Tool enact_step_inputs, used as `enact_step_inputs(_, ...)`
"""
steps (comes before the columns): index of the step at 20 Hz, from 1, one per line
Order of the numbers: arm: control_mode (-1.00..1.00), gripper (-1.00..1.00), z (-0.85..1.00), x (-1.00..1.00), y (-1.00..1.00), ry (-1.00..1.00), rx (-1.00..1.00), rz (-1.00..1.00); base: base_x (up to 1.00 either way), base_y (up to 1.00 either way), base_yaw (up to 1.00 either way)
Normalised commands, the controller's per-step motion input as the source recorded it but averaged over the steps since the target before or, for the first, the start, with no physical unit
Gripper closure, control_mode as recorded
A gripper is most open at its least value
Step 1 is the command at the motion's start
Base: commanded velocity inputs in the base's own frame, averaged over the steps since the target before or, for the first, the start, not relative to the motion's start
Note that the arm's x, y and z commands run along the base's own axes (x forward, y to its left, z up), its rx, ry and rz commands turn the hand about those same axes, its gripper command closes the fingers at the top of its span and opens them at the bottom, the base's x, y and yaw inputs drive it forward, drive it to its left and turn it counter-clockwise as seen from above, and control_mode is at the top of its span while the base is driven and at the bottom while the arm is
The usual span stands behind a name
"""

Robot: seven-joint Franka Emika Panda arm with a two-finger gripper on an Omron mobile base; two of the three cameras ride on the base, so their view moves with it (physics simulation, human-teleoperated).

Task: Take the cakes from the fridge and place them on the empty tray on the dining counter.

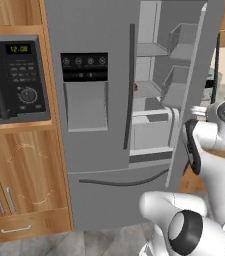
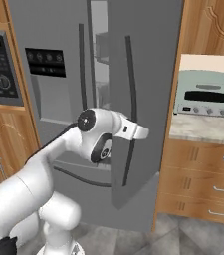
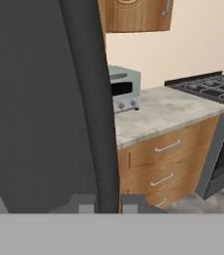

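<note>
in the left base view the fridge (image 1: 99,125) stands with its right door swung open, grey shelves showing, a small red speck on one shelf too tiny to name. in the right base view that door (image 2: 143,99) hides the shelves, beside a toaster oven (image 2: 205,93). in the hand view the pincer (image 3: 107,204) is clamped on the dark door handle (image 3: 91,99), a marble counter (image 3: 158,112) behind.

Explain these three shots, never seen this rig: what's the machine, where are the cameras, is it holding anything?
It is a white robot arm on a driving base, in a rendered kitchen. Two cameras ride on the base behind the arm, left and right; the third sits on the hand. The gripper is shut on the dark handle of the fridge's right door, which stands partly open, showing grey shelves. A microwave sits left of the fridge, a toaster oven on the counter right.
</note>
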Motion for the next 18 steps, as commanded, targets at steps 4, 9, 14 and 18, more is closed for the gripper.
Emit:
enact_step_inputs(4, -1.0, 1.0, 0.0, -0.7, -1.0, 0.0, 0.03, 0.09, 0.0, 0.0, 0.0)
enact_step_inputs(9, -1.0, 1.0, 0.0, -0.57, -0.99, 0.0, 0.03, 0.15, 0.0, 0.0, 0.0)
enact_step_inputs(14, -1.0, -1.0, 0.02, -0.8, -0.37, -0.03, 0.01, 0.1, 0.0, 0.0, 0.0)
enact_step_inputs(18, -1.0, -1.0, 0.12, -1.0, 0.46, -0.15, -0.12, 0.0, 0.0, 0.0, 0.0)
